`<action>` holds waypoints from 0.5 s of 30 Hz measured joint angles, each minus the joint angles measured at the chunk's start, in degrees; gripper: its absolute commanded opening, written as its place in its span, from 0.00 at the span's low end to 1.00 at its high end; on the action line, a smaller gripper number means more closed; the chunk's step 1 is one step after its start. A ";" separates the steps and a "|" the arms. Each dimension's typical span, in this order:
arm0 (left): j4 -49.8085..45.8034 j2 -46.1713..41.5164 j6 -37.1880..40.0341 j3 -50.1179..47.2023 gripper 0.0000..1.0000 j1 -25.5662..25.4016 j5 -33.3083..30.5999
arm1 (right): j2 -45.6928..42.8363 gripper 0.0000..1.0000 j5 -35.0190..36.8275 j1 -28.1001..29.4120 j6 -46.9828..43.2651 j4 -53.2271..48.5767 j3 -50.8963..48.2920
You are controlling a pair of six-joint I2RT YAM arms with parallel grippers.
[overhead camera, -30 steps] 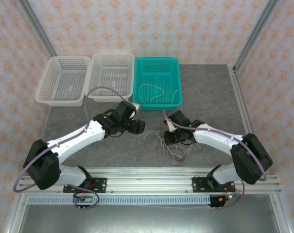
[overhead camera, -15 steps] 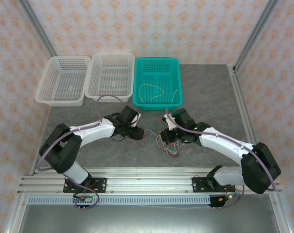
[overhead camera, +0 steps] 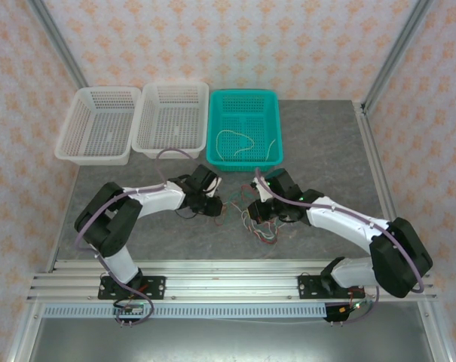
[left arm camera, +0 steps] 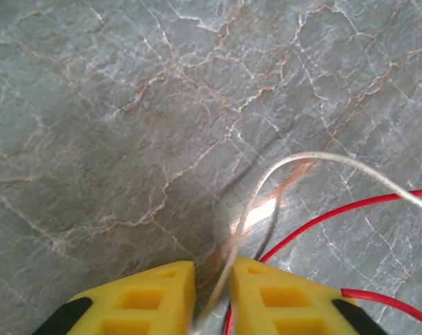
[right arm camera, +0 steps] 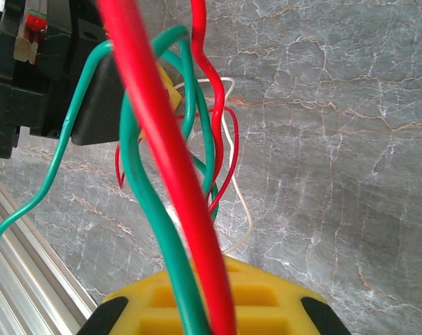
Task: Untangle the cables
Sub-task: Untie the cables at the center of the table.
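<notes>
The cables [overhead camera: 259, 225], a red, green and cream tangle, sit on the grey stone counter [overhead camera: 325, 143] between our arms. Our right claw [right arm camera: 212, 300] clamps red and green strands. Our left claw [left arm camera: 212, 296], narrowed, pinches a cream strand.

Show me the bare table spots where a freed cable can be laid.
Free: table right of the teal basket, up to the right edge; also the near strip beside the left arm. Crowded: centre, around the cables.
</notes>
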 measured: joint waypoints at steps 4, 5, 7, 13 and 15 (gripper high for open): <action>-0.09 0.04 -0.09 0.17 0.00 0.39 0.07 | 0.00 0.00 0.42 0.02 1.05 0.70 -0.26; -0.11 -0.02 -0.20 0.17 0.00 0.39 0.00 | 0.00 0.00 0.66 0.02 1.51 1.18 -0.50; -0.24 -0.50 -0.15 0.15 0.00 0.28 -0.37 | -0.02 0.00 1.77 0.02 3.06 2.80 -1.81; -3.19 -13.40 -0.52 0.11 0.00 0.42 -5.18 | -1.36 0.00 13.25 -0.63 14.60 8.41 -9.01; -5.64 -20.06 -0.74 1.16 0.00 1.55 -7.98 | -2.64 0.00 16.94 -2.62 19.50 9.66 -11.67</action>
